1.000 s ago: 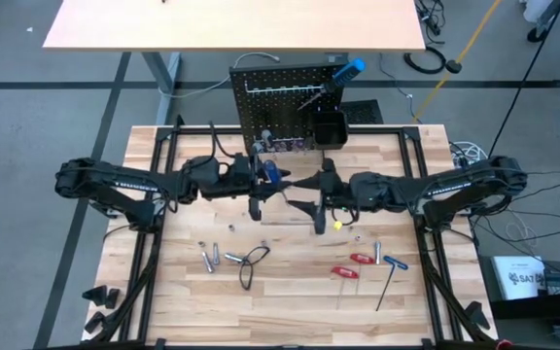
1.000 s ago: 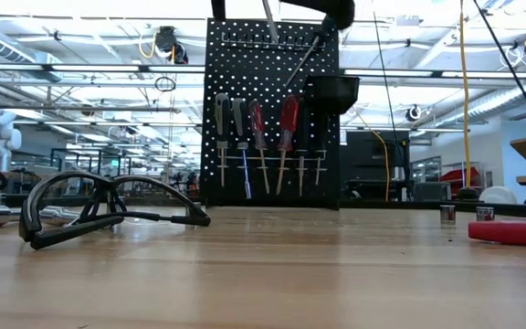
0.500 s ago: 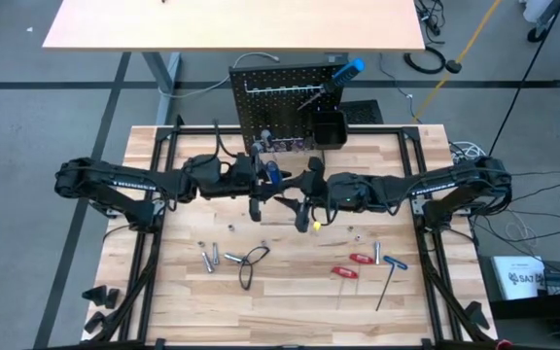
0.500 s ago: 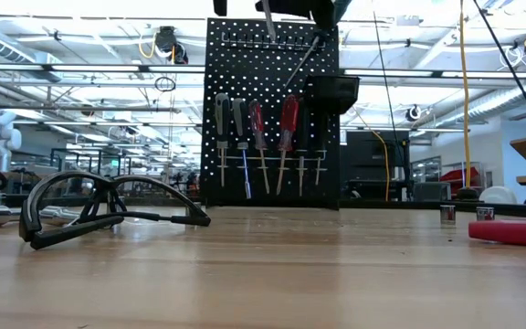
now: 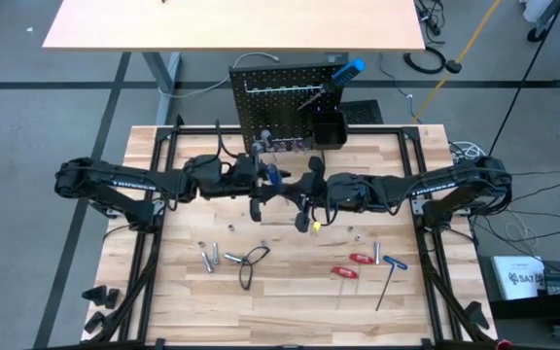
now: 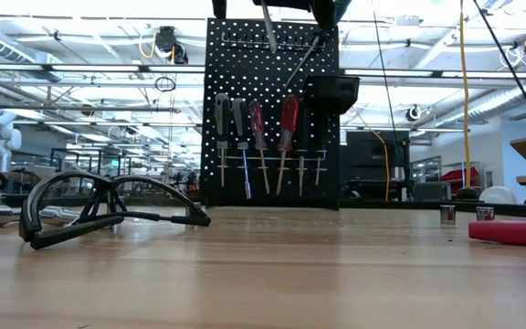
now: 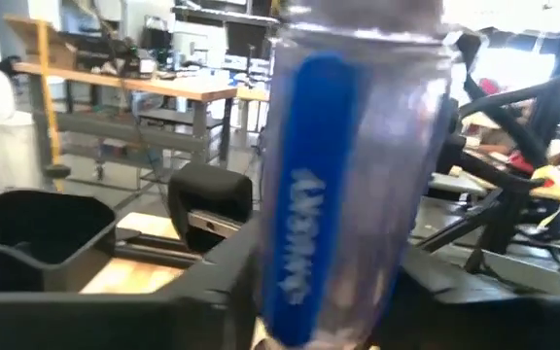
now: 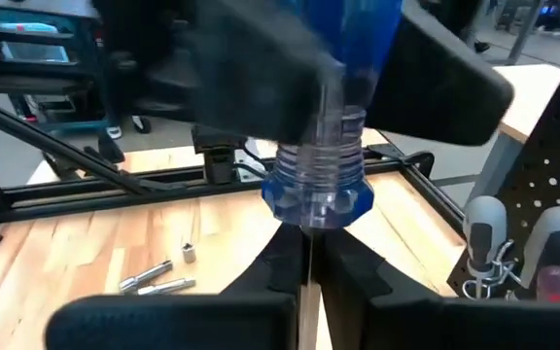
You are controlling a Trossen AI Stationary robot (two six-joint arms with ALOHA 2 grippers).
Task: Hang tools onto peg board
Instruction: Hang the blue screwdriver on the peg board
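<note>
From above, I have both arms meeting mid-table just in front of the peg board [image 5: 280, 97]. The left gripper [image 5: 272, 185] and the right gripper [image 5: 297, 194] are nose to nose with the blue screwdriver [image 5: 273, 174] between them. Loose tools [image 5: 236, 259] lie on the table [image 5: 192, 301] nearer me, well apart from both grippers.

The low view shows the board upright with several screwdrivers already hung; the grippers sit above the picture's edge, so I learn little there beyond a thin shaft [image 6: 269, 26] poking down near the top.

In the left wrist view, the clear handle with its blue stripe [image 7: 348, 165] fills the picture, right at this gripper. I cannot tell from here whether the fingers grip it or have slackened off.

In the right wrist view, the handle's ribbed blue collar [image 8: 319, 185] sits just above my own fingers [image 8: 358, 277], and these are pinched fully together on the thin shaft [image 8: 310, 272] below the collar.

My read: the screwdriver is light and rigid, but the smooth plastic handle looks slippery and the steel shaft is thin and could pivot — so I'd trust the shaft grip only close under the collar, as it is now.
</note>
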